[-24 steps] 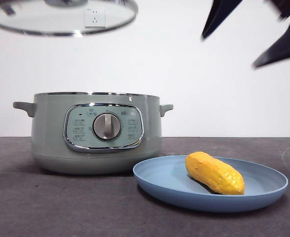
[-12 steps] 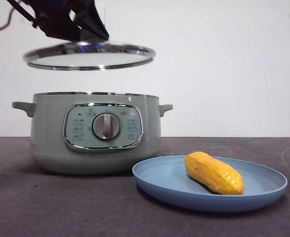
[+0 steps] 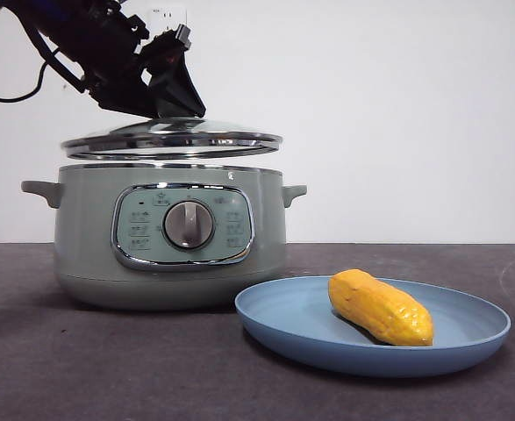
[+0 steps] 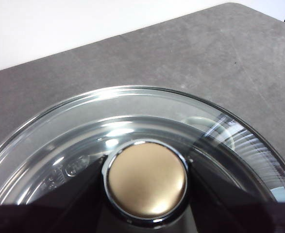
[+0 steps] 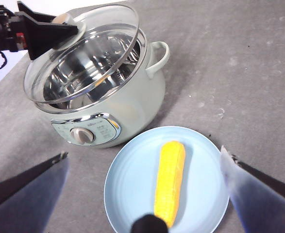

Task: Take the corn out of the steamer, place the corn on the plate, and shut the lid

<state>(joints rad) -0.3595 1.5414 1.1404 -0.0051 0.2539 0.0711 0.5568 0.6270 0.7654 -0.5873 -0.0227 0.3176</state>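
Corn (image 3: pixel 381 307) lies on its side on the blue plate (image 3: pixel 301 329), clear of the pot. The plate sits on the table (image 3: pixel 82 368) just beside the pot, toward the right of the front view. So the first two steps look done; the step in hand is closing the lid.

Left pincer (image 3: pixel 165 96) grasps the lid (image 3: pixel 171 140) by its knob (image 4: pixel 147 179). The left wrist view shows the dark jaws pressed in on either side of the round knob, glass dome spreading out below it.

Lid hangs just above the pot (image 3: pixel 169 237). Front view shows a thin gap between the chrome rim of the lid and the rim of the pot; not seated yet. From the right wrist view the lid (image 5: pixel 84 53) looks tilted and offset a little, with one edge overhanging the pot (image 5: pixel 118 107) toward the arm's side.

Right pincer (image 5: pixel 144 194) hovers high over the plate (image 5: pixel 132 184) and corn (image 5: pixel 170 179), jaws spread wide, grasping nothing. It appears to be waiting.

Next move, as I judge it:
- level the lid and centre it over the opening
- lower until the chrome rim settles all round
- only then let go of the knob and lift away

Risk: releasing while it sits crooked could leave the lid canted on the rim.
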